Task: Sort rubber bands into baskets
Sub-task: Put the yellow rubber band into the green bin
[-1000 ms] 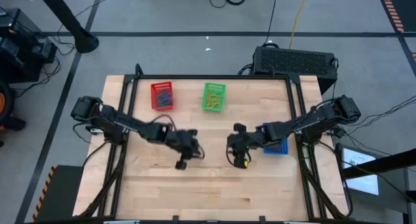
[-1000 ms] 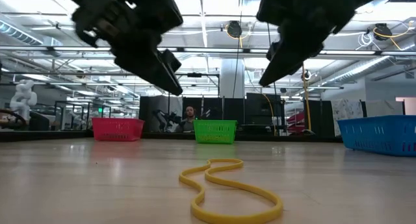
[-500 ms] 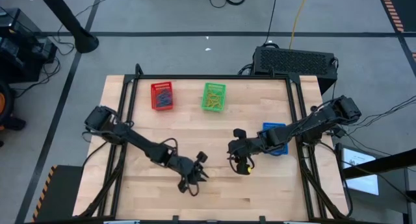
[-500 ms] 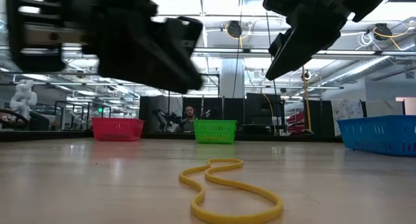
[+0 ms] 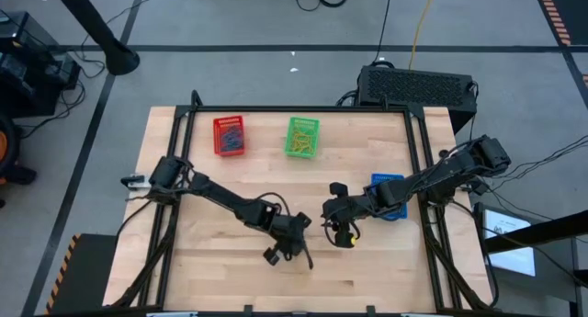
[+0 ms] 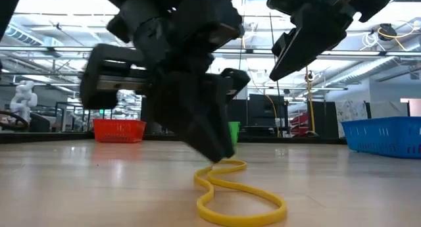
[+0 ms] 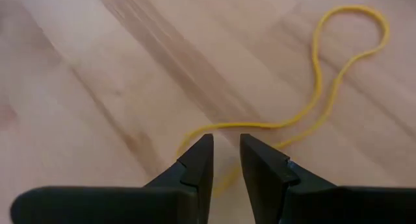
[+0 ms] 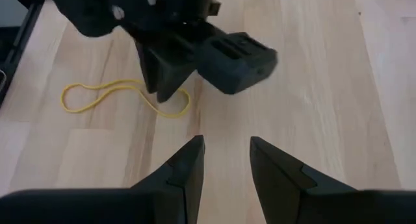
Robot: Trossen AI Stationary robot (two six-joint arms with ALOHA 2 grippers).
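Tabletop bare across its middle and front edge but for a yellow rubber band; red basket and green basket near the back edge, blue basket toward the right edge. Left gripper has swept from mid-table to the front centre, now tip-down over the yellow rubber band, fingers narrowly parted astride its strand. Right gripper hovers nearby, unmoved, open and empty.

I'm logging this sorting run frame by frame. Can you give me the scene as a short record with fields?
left gripper: low over the yellow rubber band, fingers slightly apart astride a strand
right gripper: open, empty, hovering beside
red basket: far edge of table, bands inside
green basket: beside the red one, bands inside
blue basket: right side, under the right arm
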